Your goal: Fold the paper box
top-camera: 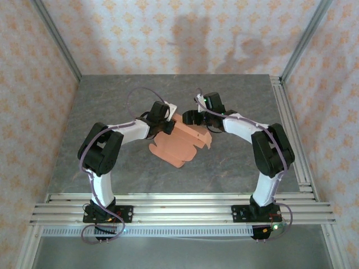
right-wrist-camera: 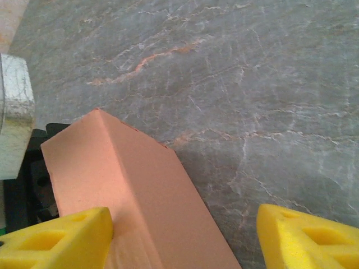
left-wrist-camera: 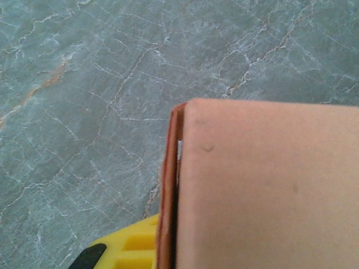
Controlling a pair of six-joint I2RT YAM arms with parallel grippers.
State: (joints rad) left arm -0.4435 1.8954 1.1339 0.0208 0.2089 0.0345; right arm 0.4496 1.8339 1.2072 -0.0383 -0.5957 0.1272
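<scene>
Left gripper (top-camera: 167, 128): one, pinched shut on a doubled-over flap of the paper box (top-camera: 180, 144). Paper box: one, salmon card, mid-worktop (top-camera: 112, 101), clear of every edge. Partly folded, one panel raised, tabbed near flaps still flat; most folds apparently remain. Right gripper (top-camera: 193, 119): one, jaws wide, straddling the raised panel, gripping nothing.

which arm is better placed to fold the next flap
Right, probably: the right gripper is open astride a raised flap of the paper box, while the left gripper is shut on its edge, holding it.
</scene>
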